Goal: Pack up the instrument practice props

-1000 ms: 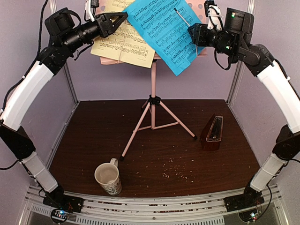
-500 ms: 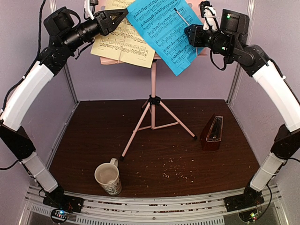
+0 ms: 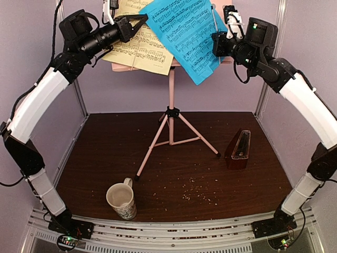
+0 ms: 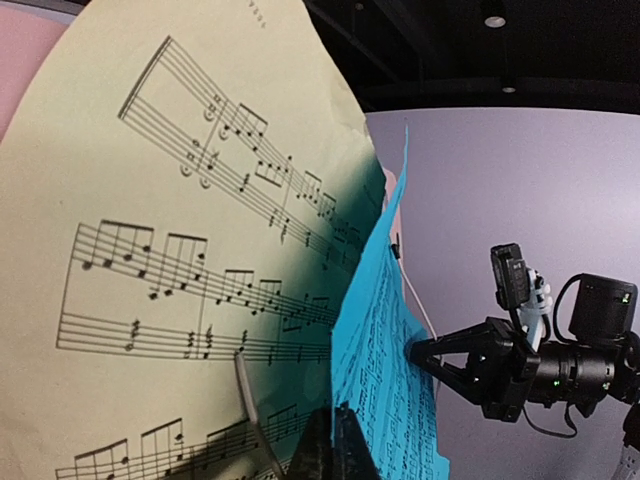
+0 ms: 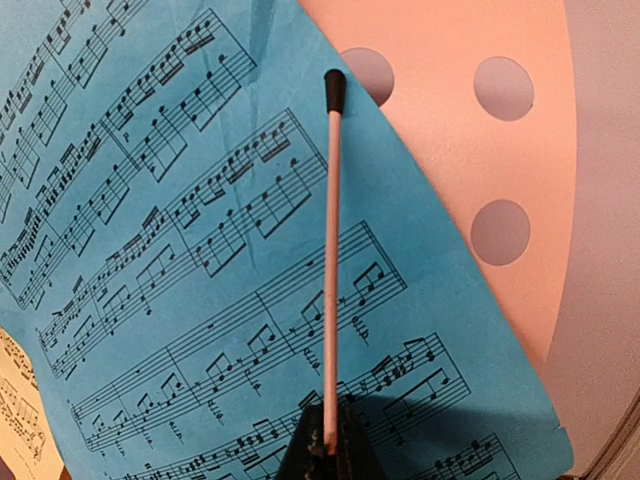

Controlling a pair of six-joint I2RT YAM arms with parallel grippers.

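- Lilac walls [image 3: 126,89] close in a dark brown table [image 3: 95,158], with crumbs [image 3: 195,190] scattered toward 5 o'clock.
- Mug [image 3: 121,200] – upright at 7 o'clock, handle toward the back.
- Left gripper [image 3: 141,18] – raised at 11 o'clock, jaws closed tight, tip at the seam where the two sheets overlap. Whether it pinches any paper cannot be told.
- Yellow sheet [image 3: 139,52] – on the left half of the desk, its right edge tucked under the blue one.
- Stand [image 3: 171,95] – upright at the table's centre, three feet spread, desk up at 12 o'clock.
- Blue sheet [image 3: 184,37] – tilted on the desk, its lower corner hanging past the ledge.
- Rod [image 5: 331,250] – thin, pink, black-tipped, held upright in front of the blue sheet.
- Right gripper [image 5: 327,442] – at 1 o'clock, by the blue sheet's right edge, jaws clamped on the rod's lower end.
- Metronome [image 3: 239,150] – upright at 4 o'clock, close beside the stand's right foot.
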